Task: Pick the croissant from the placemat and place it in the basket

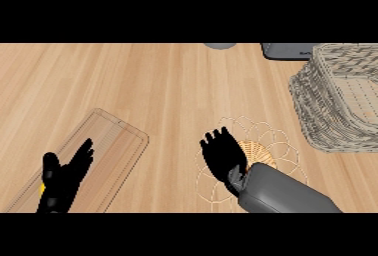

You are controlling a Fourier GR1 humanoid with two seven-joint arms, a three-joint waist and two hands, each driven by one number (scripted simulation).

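Note:
A round lacy wicker placemat lies on the wooden counter at centre right. The orange-brown croissant rests on it, partly hidden behind my right hand. That hand hovers over the mat's left part, fingers straight and pointing away, just left of the croissant. The grey woven basket stands at the right edge, beyond the mat. My left hand rests open at the lower left, fingers up, over a clear tray.
A flat clear tray lies slanted at the lower left. A dark grey object and a small grey round thing sit at the counter's far edge. Bare wood fills the middle and upper left.

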